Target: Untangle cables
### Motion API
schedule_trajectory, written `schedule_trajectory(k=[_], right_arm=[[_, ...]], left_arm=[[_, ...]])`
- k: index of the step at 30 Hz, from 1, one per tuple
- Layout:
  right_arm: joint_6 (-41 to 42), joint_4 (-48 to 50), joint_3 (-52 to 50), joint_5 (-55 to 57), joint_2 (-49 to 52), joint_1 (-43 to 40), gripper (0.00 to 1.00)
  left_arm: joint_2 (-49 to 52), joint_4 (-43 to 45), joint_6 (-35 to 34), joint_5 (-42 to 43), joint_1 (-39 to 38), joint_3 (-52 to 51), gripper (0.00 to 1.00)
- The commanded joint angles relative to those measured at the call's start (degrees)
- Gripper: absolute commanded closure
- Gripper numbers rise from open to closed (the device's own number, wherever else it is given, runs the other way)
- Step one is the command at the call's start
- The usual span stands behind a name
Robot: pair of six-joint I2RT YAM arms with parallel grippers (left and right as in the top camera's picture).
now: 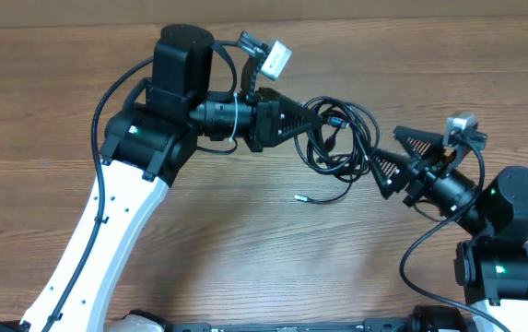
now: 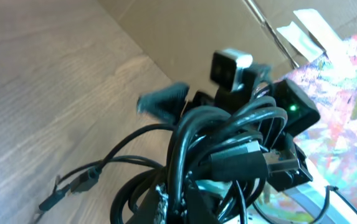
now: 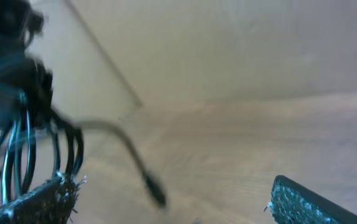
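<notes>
**Item:** cables [image 1: 342, 138]. Thin blk cords in one knotted bunch, centre-right over the table [image 1: 199, 240], btw the two arms. We see several loops overlapping, none separated yet. One plug tip [image 1: 302, 196] trails free, below-left of the bunch.

**L gripper** [image 1: 310, 118]: clamped shut on the bunch's left side. Its wrist view shows the loops [image 2: 215, 155] packed tight at the jaws.

**R gripper** [image 1: 385, 155]: jaws spread wide, holding nothing, just beside the bunch's right edge. One strand [image 3: 128, 146] hangs near its pads [image 3: 41, 199].

**Status (our est.):** early. Done: bunch anchored by L. Left to do: R takes a strand, we pull the loops apart, then lay the cords out singly.
</notes>
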Motion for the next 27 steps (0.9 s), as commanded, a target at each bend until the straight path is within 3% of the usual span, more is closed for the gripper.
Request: schedule_trajectory(k=[1, 6, 12, 27], right_arm=[[-0.15, 4.39, 0.22, 4.2, -0.42, -0.22, 0.01], [-0.17, 8.59, 0.22, 3.65, -0.42, -0.22, 0.0], [-0.2, 8.55, 0.22, -4.92, -0.42, -0.22, 0.0], [-0.2, 7.02, 0.22, -17.29, -0.42, -0.22, 0.03]], left_arm=[[-1.64, -0.26, 1.31, 1.44, 0.0, 0.98, 0.96], [-1.64, 1.84, 1.29, 1.73, -3.8, 0.98, 0.96], [-1.62, 4.02, 1.29, -1.14, -8.0, 0.98, 0.96], [-1.62, 7.15, -0.2, -1.44, -7.72, 0.98, 0.96]])
